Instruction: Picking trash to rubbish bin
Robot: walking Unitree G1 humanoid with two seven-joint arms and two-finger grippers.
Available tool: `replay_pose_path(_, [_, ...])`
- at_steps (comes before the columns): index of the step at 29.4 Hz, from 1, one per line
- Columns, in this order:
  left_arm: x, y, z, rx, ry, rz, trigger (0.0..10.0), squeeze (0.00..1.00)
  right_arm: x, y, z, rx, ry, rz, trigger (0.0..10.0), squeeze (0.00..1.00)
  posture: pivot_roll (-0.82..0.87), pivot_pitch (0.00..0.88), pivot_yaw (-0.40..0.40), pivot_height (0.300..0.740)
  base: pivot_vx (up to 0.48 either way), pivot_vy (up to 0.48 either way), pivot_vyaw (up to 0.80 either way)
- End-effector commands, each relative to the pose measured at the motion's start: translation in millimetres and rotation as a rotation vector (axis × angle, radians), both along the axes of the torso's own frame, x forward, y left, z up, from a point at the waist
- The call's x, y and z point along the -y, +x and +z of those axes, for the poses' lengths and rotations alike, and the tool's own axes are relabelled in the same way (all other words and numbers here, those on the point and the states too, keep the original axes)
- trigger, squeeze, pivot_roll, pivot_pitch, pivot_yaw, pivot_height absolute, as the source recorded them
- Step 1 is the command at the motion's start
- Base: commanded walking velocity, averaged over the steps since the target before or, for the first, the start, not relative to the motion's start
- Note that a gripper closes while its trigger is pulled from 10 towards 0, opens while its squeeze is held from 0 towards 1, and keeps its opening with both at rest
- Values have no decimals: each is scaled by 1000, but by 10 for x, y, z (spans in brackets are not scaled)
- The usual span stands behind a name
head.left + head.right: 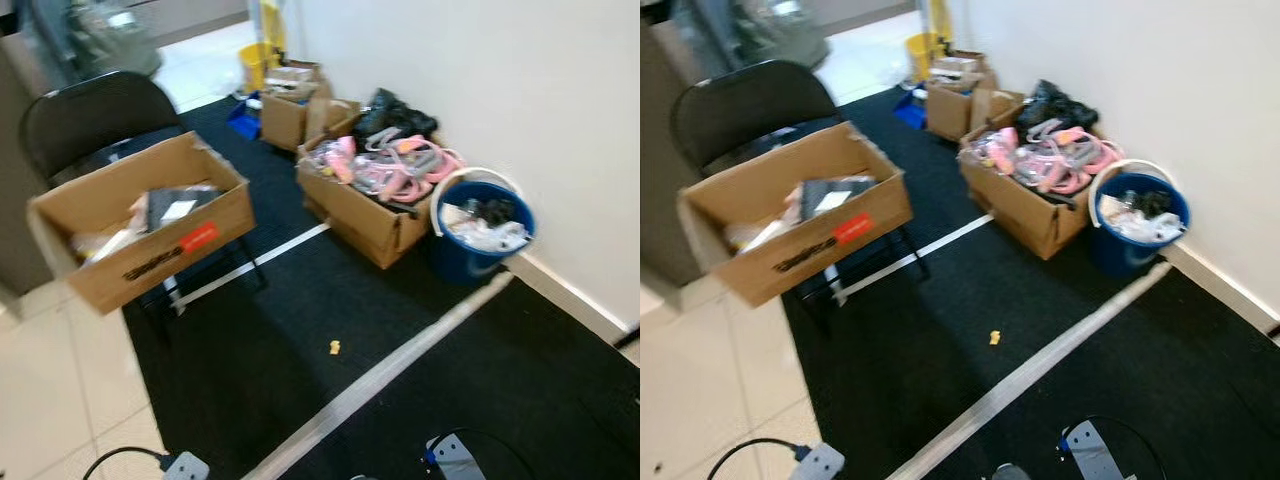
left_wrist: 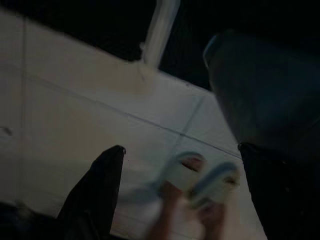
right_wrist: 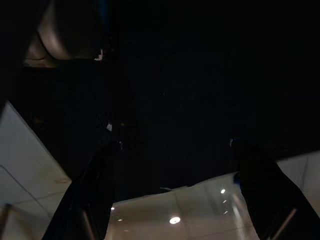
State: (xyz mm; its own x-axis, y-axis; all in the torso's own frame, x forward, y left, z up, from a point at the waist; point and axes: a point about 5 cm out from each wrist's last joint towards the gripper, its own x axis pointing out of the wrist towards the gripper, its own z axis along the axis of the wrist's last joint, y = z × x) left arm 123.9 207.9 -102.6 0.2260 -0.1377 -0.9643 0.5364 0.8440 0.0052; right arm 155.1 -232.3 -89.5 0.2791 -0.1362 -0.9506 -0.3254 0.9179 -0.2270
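A small yellow scrap of trash (image 1: pixel 335 347) lies on the black carpet, between two white tape lines. Against the wall at the right stands a blue bucket (image 1: pixel 466 262) with a white handle, holding white and dark rubbish. In the dim left wrist view my left gripper (image 2: pixel 181 148) hangs open over pale floor tiles with nothing between its fingers. My right gripper (image 3: pixel 175 144) is open too, over the dark carpet and a glossy tile edge, and holds nothing.
A cardboard box (image 1: pixel 150 225) of papers sits on a black chair (image 1: pixel 90 115) at the left. Another box (image 1: pixel 370 215) with pink items stands beside the bucket, and more boxes (image 1: pixel 285 115) lie behind. Parts of my own two arms show at the bottom edge of the head view. A person's sandalled feet (image 2: pixel 200 180) are close to my left gripper.
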Motion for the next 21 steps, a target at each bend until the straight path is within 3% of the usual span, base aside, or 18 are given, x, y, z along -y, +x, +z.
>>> replay_pose_path(1, [113, -129, -53, -47, -32, -38, 10000, 0, -32, -69, -34, -28, 4, 6, 10000, 0, 24, 97, 93, 740, 0, 0, -800])
replay_pose_path(13, [417, 41, -40, -23, -63, -89, 10000, 0, -29, -58, -29, -27, 1, 5, 10000, 0, 22, 88, 88, 740, 0, 0, -800])
replay_pose_path(21, [423, 43, -40, -26, -61, -95, 10000, 0, -31, -59, -29, -29, 2, 2, 10000, 0, 20, 89, 92, 740, 0, 0, -800])
